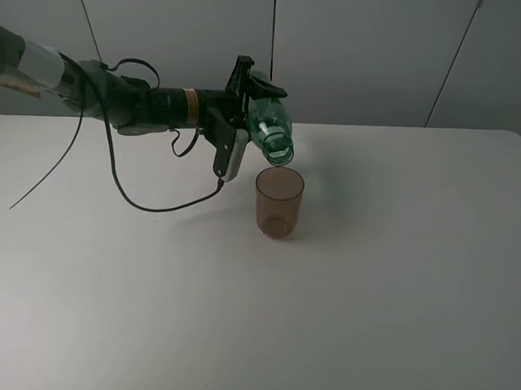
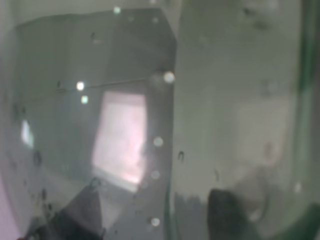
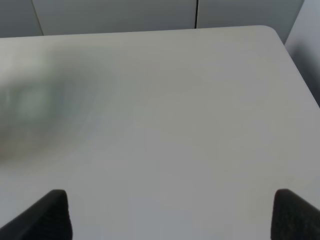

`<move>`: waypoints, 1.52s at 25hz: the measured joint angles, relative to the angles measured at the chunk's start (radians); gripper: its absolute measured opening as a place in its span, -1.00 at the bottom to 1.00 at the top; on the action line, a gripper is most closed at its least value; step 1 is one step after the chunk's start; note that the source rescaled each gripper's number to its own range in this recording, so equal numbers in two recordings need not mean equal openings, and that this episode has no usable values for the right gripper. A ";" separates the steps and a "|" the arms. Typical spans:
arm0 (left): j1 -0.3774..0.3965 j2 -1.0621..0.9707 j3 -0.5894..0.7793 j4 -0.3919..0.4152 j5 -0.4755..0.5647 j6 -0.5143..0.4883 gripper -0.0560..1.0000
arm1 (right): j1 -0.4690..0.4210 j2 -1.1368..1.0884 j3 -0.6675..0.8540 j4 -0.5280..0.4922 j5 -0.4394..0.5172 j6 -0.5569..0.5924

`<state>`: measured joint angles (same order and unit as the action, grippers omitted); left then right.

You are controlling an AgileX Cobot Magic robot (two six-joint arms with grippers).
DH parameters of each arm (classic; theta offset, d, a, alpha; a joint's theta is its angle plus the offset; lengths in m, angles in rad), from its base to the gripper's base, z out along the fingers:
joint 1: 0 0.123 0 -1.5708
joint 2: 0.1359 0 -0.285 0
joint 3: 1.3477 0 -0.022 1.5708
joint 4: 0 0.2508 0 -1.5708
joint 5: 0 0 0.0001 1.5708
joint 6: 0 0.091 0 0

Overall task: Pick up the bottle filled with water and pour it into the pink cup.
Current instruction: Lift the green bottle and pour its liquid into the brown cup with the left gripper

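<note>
In the exterior high view my left gripper (image 1: 252, 107) is shut on the green bottle (image 1: 274, 130). It holds the bottle tilted steeply, mouth down, just above the rim of the pink cup (image 1: 278, 203). The cup stands upright on the white table (image 1: 369, 297). I cannot make out a stream of water. In the left wrist view the bottle's clear greenish wall (image 2: 235, 100) fills the picture, with dark fingertips (image 2: 225, 215) at its edge. My right gripper (image 3: 172, 217) is open and empty over bare table; it is out of the exterior high view.
A black cable (image 1: 155, 205) hangs from the left arm and loops onto the table left of the cup. Grey wall panels (image 1: 373, 52) stand behind the table's far edge. The right wrist view shows the table's far corner (image 3: 270, 32).
</note>
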<state>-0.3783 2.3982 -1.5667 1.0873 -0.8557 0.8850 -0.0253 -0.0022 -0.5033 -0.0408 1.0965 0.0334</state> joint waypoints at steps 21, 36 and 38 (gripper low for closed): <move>-0.010 -0.002 -0.019 -0.016 0.008 0.033 -0.88 | 0.000 0.000 0.000 0.000 0.000 0.000; -0.014 -0.002 -0.021 -0.016 0.008 0.038 -0.88 | 0.000 0.000 0.000 0.000 0.000 0.000; -0.014 -0.002 -0.021 -0.016 0.010 0.052 -0.88 | 0.000 0.000 0.000 0.000 0.000 0.000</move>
<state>-0.3928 2.3960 -1.5873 1.0710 -0.8462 0.9374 -0.0253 -0.0022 -0.5033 -0.0408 1.0965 0.0334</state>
